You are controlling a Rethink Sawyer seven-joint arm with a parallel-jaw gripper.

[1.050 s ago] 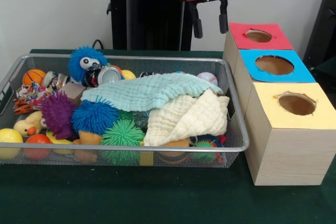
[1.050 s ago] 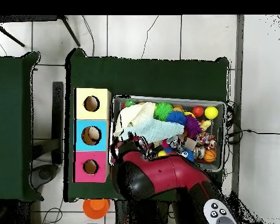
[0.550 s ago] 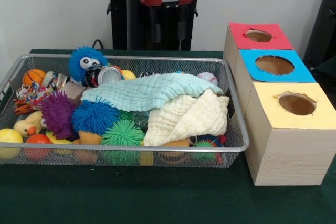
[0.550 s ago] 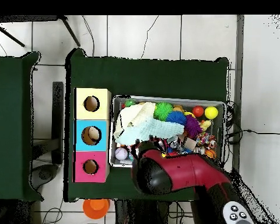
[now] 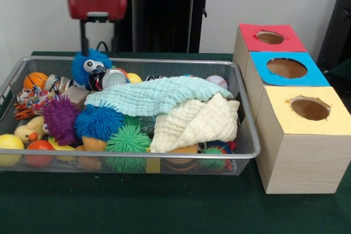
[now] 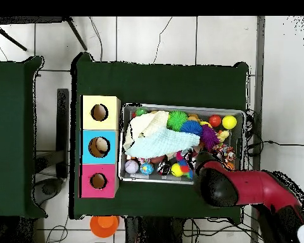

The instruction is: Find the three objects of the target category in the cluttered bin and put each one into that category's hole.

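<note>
A: Boxes first: yellow box (image 5: 307, 135) nearest, blue box (image 5: 285, 69) behind it, red box (image 5: 269, 39) at the back, all beside the bin (image 5: 241, 152).

B: Target category?

A: Can't tell. Spiky balls (image 5: 127, 141) at the front, two cloths (image 5: 181, 110) piled mid-bin and hiding what's under them, cans (image 5: 112, 78) and a baseball (image 5: 216, 81) toward the back.

B: Gripper?

A: Gripper (image 5: 98, 39) hangs above the blue fuzzy toy (image 5: 89, 64) at the back rim, fingers fully open, holding nothing.

B: Risks?

A: Probably snagging fuzz or clipping the wire rim on descent. Cloths could drag neighbours out too.
</note>
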